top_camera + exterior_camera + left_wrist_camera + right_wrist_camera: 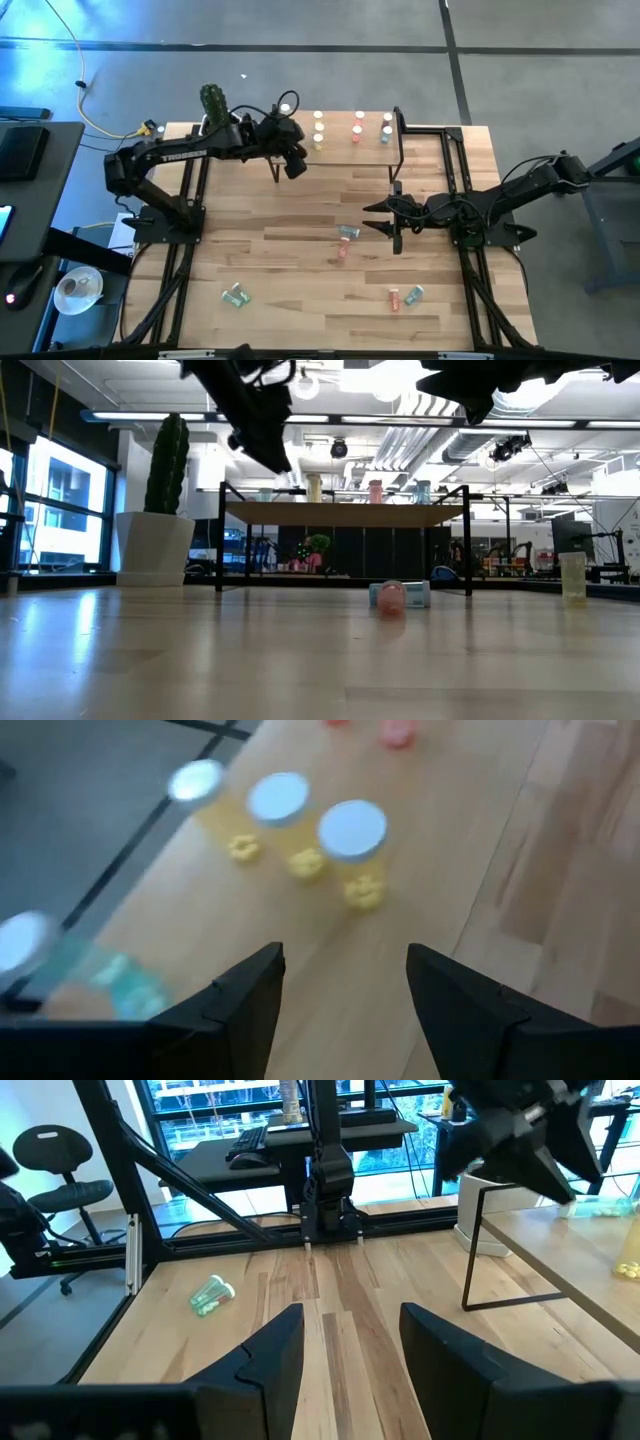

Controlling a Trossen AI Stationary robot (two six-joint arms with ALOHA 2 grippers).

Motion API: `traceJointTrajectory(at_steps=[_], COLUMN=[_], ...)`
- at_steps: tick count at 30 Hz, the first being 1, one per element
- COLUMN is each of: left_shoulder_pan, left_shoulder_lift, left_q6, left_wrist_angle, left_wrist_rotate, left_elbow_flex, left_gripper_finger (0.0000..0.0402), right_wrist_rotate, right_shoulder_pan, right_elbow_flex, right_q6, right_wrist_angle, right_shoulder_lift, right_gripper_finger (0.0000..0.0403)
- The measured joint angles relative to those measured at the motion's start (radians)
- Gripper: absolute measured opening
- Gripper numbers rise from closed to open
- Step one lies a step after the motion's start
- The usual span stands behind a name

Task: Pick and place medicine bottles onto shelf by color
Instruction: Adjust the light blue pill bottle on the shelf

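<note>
The left gripper [293,160] hovered over the shelf [340,150], fingers spread and empty, beside the yellow bottles [350,845]. The right gripper [385,218], spread, waited near fallen bottles [347,233]. Any withdrawal should rise clear of caps.

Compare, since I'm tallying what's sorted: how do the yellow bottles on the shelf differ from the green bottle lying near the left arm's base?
The yellow bottles stand upright; the green bottle lies on its side. The yellow bottles sit grouped on the shelf; the green bottle lies alone on the table. Both have white caps.
</note>
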Motion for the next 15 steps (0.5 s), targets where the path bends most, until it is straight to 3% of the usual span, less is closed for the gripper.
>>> traceJointTrajectory(at_steps=[6,15], left_shoulder_pan=[0.005,0.077], left_shoulder_lift=[-0.069,-0.055], left_q6=[-0.050,-0.161], left_wrist_angle=[-0.066,-0.092], left_wrist_rotate=[-0.055,-0.077], left_elbow_flex=[0.000,0.000], left_gripper_finger=[0.0204,0.0204], right_wrist_rotate=[0.000,0.000], right_shoulder_pan=[0.000,0.000], right_elbow_flex=[0.000,0.000], right_q6=[0.000,0.000], right_wrist_angle=[0.000,0.000], right_shoulder_lift=[0.000,0.000], right_gripper_finger=[0.0158,0.0158])
